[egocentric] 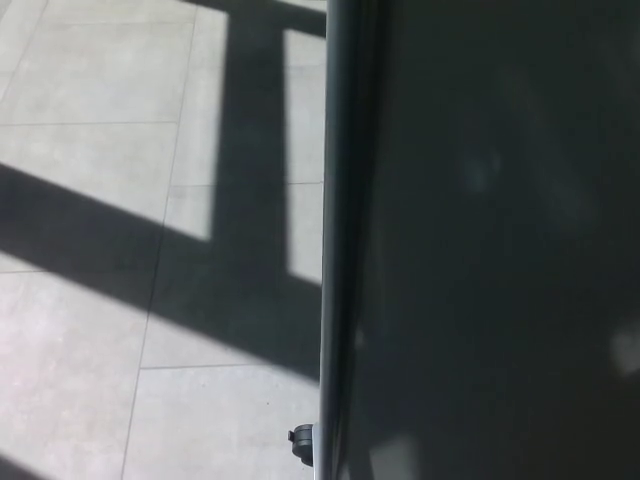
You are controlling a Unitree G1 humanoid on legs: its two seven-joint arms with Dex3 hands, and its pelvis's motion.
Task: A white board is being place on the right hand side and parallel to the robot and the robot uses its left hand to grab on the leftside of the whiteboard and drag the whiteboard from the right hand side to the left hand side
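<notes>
Tiled floor (90, 330), sunlit, crossed by shadows. Whiteboard (500, 250) fills right side, frame edge (335, 200) upright. Neither robot hand visible; state unknowable.

The whiteboard (490, 240) fills the picture's right half, upright, its dark shaded face bounded by a near-vertical metal frame edge.

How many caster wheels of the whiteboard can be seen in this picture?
1. A small black caster sits at the bottom edge, left of the whiteboard frame, on the tiled floor. Others may be hidden behind the board.
</notes>
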